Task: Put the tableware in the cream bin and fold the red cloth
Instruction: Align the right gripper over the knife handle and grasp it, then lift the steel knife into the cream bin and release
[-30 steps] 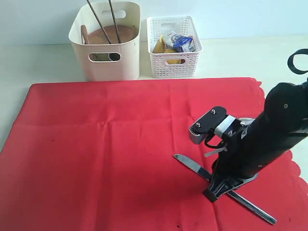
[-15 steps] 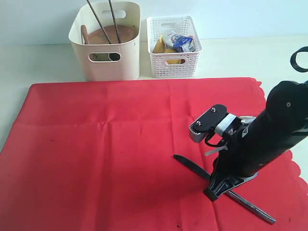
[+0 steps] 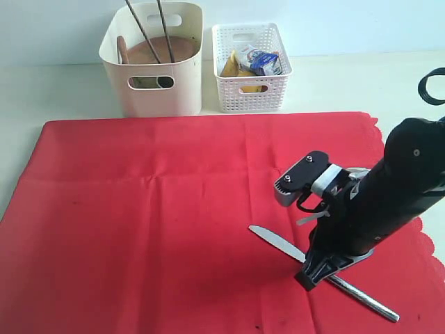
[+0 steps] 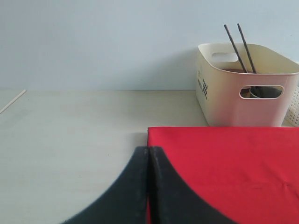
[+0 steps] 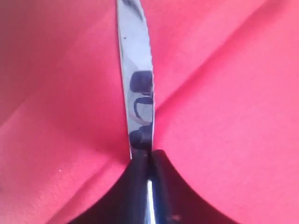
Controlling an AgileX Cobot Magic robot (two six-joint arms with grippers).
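The steel table knife (image 3: pixel 274 242) lies low over the red cloth (image 3: pixel 153 223) at the front right. My right gripper (image 3: pixel 309 278) is shut on its middle; the handle sticks out behind toward the front edge. In the right wrist view the blade (image 5: pixel 135 70) runs out from the closed right gripper (image 5: pixel 150 156) over creased red cloth (image 5: pixel 224 116). The cream bin (image 3: pixel 149 90) at the back holds the brown plate (image 3: pixel 163 50) and the dark chopsticks (image 3: pixel 142 31). My left gripper (image 4: pixel 148 151) is shut and empty at a corner of the cloth (image 4: pixel 233 163), facing the bin (image 4: pixel 233 102).
A white lattice basket (image 3: pixel 250 66) with food items and a blue-and-white packet stands right beside the cream bin. The cloth is spread flat and covers most of the table, its scalloped edge on the right. Bare pale table (image 4: pixel 70 130) lies to its left.
The knife has turned slightly in the right gripper: its blade went dark, then shines again, and its tip shifted a little. The arm has barely moved.
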